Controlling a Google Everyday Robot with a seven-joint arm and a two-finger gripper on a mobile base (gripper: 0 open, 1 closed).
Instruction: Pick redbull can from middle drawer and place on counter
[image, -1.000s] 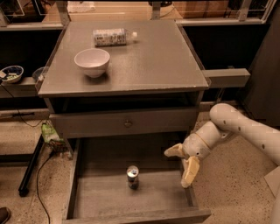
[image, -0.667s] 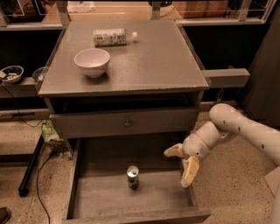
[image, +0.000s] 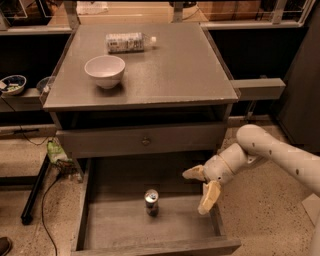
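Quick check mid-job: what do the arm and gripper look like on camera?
The arm is smooth, rounded and off-white, with small dark dots along its shell and a ringed wrist. The gripper, at the right edge of the open middle drawer, has two blunt pale-yellow fingers, spread open. No cables show.
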